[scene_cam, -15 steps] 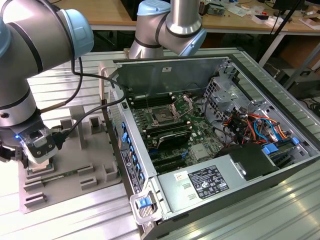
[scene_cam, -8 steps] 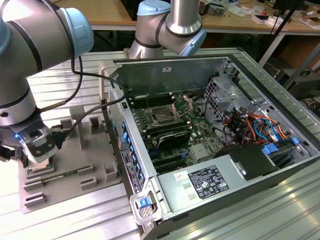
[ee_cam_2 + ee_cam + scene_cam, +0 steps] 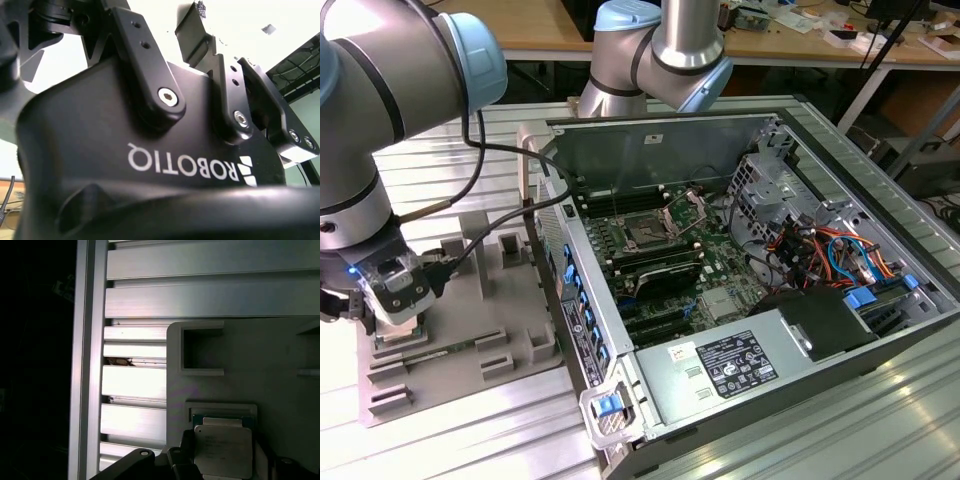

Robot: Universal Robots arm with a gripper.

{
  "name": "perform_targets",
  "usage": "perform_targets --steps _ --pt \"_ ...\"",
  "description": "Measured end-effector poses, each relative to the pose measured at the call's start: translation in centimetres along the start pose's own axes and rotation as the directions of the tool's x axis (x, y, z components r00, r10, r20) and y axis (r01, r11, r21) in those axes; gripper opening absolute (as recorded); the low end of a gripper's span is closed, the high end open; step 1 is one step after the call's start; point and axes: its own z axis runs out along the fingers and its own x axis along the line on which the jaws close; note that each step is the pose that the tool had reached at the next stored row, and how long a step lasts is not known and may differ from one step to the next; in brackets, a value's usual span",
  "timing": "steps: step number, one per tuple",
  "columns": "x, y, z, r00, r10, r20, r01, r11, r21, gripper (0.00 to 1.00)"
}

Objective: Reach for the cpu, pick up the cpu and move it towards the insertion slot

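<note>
Silvery cpu partly cut off, grey tray

I have the arm reaching across to the exterior view's left. The elbow is high at the far side, the wrist bent straight down, and the gripper low on the near side.

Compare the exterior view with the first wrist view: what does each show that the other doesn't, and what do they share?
Exterior view's own: the open computer case, the insertion slot, a small square dark socket in a silvery frame, and the grey-and-blue robot arm with its gripper low over the tray.
First wrist view's own: the cpu, a thin square chip with silvery top and greenish rim, seated in a raised frame of the tray.
Shared: the grey plastic tray on the ribbed aluminium table.
</note>
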Motion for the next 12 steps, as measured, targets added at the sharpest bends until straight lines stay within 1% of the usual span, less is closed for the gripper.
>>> perform_targets --steps 9,12 --pt "0.00 0.00 -0.20 1.0000 0.000 0.0000 0.000 1.0000 -0.0005 0.55" --pt "0.00 0.00 -0.38 1.0000 0.000 0.0001 0.000 1.0000 -0.0010 0.55"
